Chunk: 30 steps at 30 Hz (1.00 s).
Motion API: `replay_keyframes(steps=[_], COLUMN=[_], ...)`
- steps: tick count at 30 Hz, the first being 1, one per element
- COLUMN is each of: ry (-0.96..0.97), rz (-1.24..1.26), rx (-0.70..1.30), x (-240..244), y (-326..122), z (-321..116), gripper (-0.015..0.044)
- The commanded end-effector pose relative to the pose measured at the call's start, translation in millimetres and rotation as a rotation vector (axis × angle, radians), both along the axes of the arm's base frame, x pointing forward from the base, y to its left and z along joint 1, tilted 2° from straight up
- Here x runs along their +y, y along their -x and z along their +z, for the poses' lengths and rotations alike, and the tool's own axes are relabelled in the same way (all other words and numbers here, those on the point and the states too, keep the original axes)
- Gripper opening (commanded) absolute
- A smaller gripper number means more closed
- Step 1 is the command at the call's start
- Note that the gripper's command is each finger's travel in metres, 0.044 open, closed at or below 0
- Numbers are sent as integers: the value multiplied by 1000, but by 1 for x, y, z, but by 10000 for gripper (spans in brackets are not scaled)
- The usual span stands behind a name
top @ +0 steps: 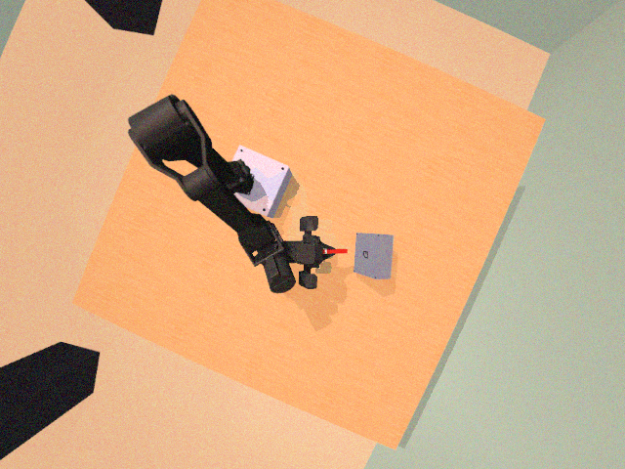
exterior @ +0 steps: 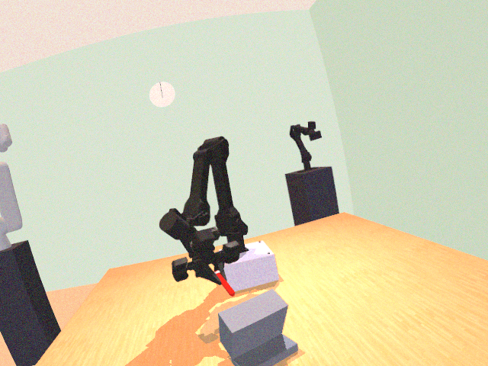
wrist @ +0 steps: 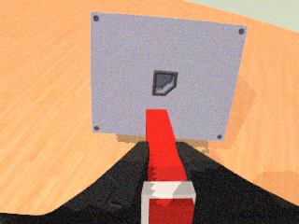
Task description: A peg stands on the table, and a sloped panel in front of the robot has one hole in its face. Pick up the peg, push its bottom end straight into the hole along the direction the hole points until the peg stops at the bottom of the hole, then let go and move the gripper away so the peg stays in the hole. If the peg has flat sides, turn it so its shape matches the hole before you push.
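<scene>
My gripper (top: 330,250) (exterior: 220,278) (wrist: 161,151) is shut on the red peg (top: 340,250) (exterior: 226,284) (wrist: 159,131). The peg has a white band near the gripper end, and its free end points toward the sloped panel, apart from it. The grey-blue sloped panel (top: 376,265) (wrist: 121,56) shows its face in the wrist view and its back in the exterior view (exterior: 256,315). Its one hole (top: 365,254) (wrist: 164,82) is five-sided, with one corner cut off. In the wrist view the hole lies above and slightly right of the peg's free end. The hole is hidden in the exterior view.
A white block (top: 279,174) (exterior: 252,271) with small dark dots stands under the arm's base, behind the gripper. The panel's stepped foot (exterior: 290,345) rests on the wooden table (top: 403,166) (exterior: 354,275). Dark pedestals (exterior: 313,197) stand beyond the table.
</scene>
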<state>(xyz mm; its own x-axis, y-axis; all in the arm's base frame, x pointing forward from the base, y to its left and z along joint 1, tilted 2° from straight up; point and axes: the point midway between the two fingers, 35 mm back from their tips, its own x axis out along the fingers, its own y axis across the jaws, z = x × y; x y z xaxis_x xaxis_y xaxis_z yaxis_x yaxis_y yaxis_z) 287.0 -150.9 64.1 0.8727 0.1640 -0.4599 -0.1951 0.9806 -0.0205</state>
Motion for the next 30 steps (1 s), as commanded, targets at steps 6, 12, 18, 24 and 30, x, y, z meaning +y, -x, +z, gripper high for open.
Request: replay_keyframes(steps=[6, 12, 18, 24, 30], ry=[-14, -18, -23, -29, -35], rz=[-10, -17, -25, -33, -40], rx=[-11, -18, -26, -35, -44], x=[-1, -1, -2, -2, -2], y=[-7, -13, -19, -24, -29], z=[-3, -6, -8, -10, -13], gripper=[0, 0, 0, 0, 0])
